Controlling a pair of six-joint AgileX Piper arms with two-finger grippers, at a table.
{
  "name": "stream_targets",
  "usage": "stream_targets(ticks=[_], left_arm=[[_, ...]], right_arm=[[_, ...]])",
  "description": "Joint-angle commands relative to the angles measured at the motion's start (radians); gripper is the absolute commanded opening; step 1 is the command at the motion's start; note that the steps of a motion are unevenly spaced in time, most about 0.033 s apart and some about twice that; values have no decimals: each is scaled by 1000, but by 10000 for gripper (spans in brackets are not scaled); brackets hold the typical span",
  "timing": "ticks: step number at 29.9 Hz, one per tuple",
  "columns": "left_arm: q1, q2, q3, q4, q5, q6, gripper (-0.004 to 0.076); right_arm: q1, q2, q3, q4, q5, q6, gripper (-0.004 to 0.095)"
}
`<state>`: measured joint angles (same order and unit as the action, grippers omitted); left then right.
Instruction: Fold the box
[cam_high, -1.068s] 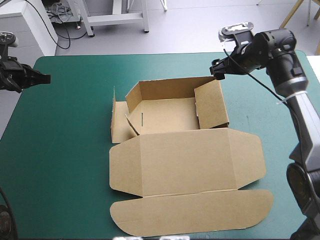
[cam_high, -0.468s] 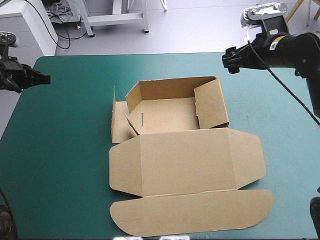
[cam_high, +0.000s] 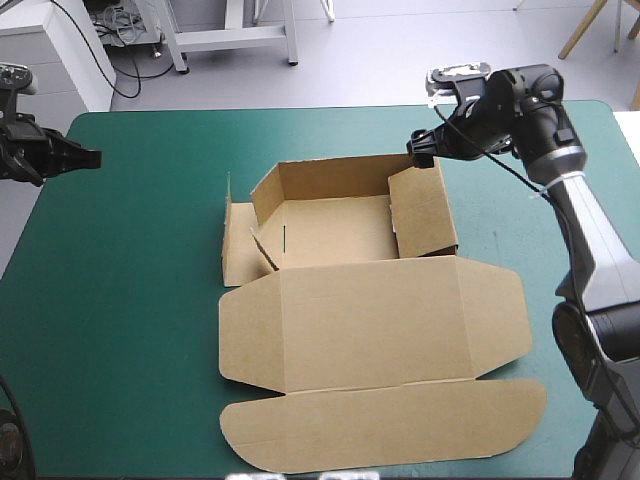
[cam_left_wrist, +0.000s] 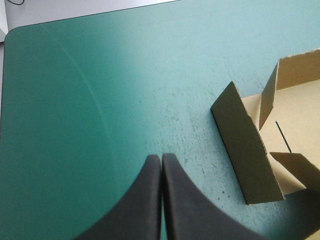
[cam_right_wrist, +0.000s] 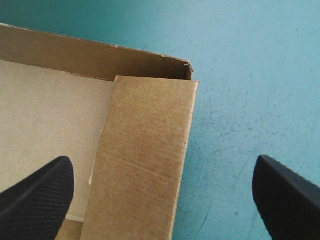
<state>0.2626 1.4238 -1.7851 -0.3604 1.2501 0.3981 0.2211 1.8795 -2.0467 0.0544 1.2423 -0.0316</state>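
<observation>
The brown box (cam_high: 370, 320) lies mid-table as an open tray with its lid flat toward the front edge. Its back wall (cam_high: 330, 175) and right wall (cam_high: 425, 210) stand up, and the left wall flap (cam_high: 238, 245) leans outward. My right gripper (cam_high: 422, 152) hovers open over the tray's back right corner. In the right wrist view the right wall (cam_right_wrist: 145, 150) lies between and below the spread right gripper (cam_right_wrist: 162, 161). My left gripper (cam_high: 90, 157) is shut and empty near the table's left edge, far from the box. The left gripper (cam_left_wrist: 161, 159) points toward the left wall flap (cam_left_wrist: 242, 150).
Bare teal-green cover (cam_high: 120, 300) stretches between the left gripper and the box, and a narrower strip (cam_high: 560, 300) runs along the right side. The table's far edge (cam_high: 300, 110) lies just behind the tray.
Just before, the right gripper had swung out to the right and back, away from the box. It is now back over the tray's back right corner. The left arm and box have not moved.
</observation>
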Motion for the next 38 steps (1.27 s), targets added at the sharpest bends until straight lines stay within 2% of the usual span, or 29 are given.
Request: stream_targets(ticks=[1, 11, 22, 26, 32, 36, 38], left_arm=[[2, -32, -22, -35, 44, -1, -10], [2, -32, -22, -35, 44, -1, -10], [2, -32, -22, -33, 44, -1, -10], [2, -32, -22, -33, 44, -1, -10], [2, -32, -22, -33, 44, -1, -10], [2, -32, -22, -42, 44, -2, -10], [2, -32, -22, -44, 44, -2, -10]], right_arm=[[-2, 18, -26, 1, -39, 7, 887], [-2, 120, -24, 17, -39, 11, 873], [-2, 127, 124, 42, -39, 5, 722], [-2, 128, 143, 24, -39, 3, 572], [-2, 128, 141, 24, -47, 3, 194], [-2, 128, 141, 24, -49, 3, -18], [-2, 128, 141, 20, -51, 3, -19]])
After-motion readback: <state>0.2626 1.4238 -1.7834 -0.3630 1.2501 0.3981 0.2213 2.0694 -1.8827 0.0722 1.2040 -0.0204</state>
